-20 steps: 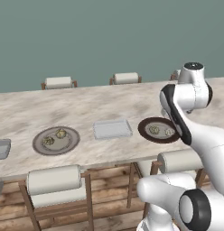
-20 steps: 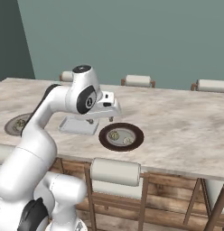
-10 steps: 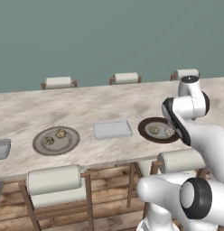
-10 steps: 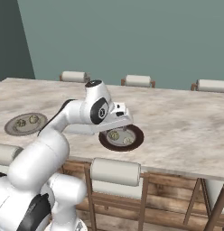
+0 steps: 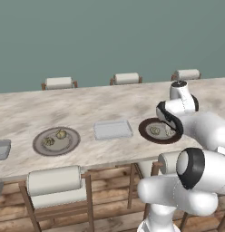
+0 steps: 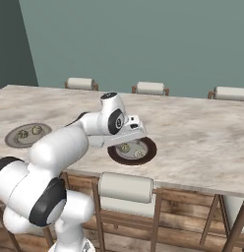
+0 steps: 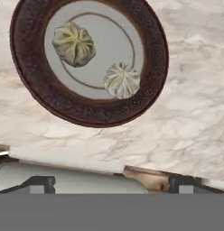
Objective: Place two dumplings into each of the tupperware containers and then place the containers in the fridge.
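Arm: bent forward and down over the marble counter. Gripper: above the dark-rimmed plate near the counter's front edge; jaws spread wide, empty. Two dumplings on this plate lie ahead of the fingertips, untouched, creamier one farther. Hand view: pleats on both. Left base view: tupperware container beside the plate; further left, a second plate with two dumplings. Chairs line the far side.
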Tool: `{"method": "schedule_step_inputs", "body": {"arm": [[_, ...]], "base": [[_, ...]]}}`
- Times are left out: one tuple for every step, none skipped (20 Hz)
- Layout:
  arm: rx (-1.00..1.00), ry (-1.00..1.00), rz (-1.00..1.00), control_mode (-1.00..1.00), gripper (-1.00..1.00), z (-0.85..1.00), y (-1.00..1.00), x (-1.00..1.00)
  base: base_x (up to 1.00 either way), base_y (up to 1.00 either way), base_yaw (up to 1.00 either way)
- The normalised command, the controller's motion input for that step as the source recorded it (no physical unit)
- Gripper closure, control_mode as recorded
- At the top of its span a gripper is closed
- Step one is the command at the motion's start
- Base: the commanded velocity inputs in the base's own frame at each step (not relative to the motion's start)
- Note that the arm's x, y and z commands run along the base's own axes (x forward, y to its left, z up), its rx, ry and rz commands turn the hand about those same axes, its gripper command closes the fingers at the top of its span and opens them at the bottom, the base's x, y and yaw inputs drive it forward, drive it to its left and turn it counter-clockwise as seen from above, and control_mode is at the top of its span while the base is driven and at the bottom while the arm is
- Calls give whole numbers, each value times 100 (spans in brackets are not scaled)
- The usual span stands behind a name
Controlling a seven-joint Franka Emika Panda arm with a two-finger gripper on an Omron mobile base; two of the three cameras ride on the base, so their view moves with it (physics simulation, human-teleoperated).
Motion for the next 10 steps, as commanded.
{"method": "schedule_step_inputs", "body": {"arm": [[0, 7, 0, -100, -100, -41, 0, 51], [0, 6, 0, -100, -100, -44, 0, 49], [0, 7, 0, -100, -100, -44, 0, 49], [0, 7, 0, -100, -100, -44, -3, 48], [0, 8, 0, -100, -100, -42, -10, 45], [0, 8, 0, -100, -100, -42, -10, 43], [0, 5, 0, -100, -100, -48, -12, 39], [1, 4, 0, -100, -100, -47, -24, 34], [2, 2, 0, -100, -100, -47, -26, 30], [0, 2, 0, -100, -100, -46, -24, 25]], "base": [[0, 0, 0], [0, 0, 0], [0, 0, 0], [0, 0, 0], [0, 0, 0], [0, 0, 0], [0, 0, 0], [0, 0, 0], [0, 0, 0], [0, 0, 0]]}}
